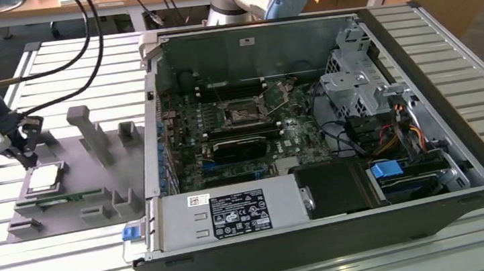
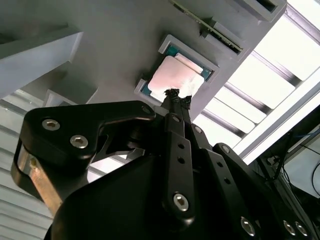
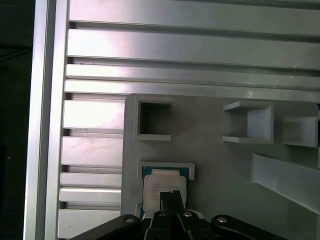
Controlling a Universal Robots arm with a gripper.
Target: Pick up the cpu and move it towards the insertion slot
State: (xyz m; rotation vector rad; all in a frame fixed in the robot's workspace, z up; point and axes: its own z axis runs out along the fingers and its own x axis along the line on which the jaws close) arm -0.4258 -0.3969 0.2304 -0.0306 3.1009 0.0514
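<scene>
Your gripper (image 1: pixel 26 158) sits at the exterior view's left, over the grey tray (image 1: pixel 94 185) on the slatted tabletop (image 1: pixel 57 263). The fingers (image 2: pixel 172 130) are drawn close together, tips nearly meeting, nothing clamped between them. In both wrist views the tips hang right over the cpu (image 2: pixel 180 75), at its near edge; you can't tell whether they actually touch it. The cpu lies flat in its square pocket in the tray, silver top up, not lifted. In the first wrist view you see the gripper (image 3: pixel 172 196) covering part of the chip (image 3: pixel 159 186). A thin green memory stick (image 1: pixel 68 197) lies in the tray just beside the cpu pocket. The insertion slot (image 1: pixel 244 113) is well apart from the cpu, on the motherboard inside the open computer case (image 1: pixel 369 230), toward the exterior view's right of the tray.
</scene>
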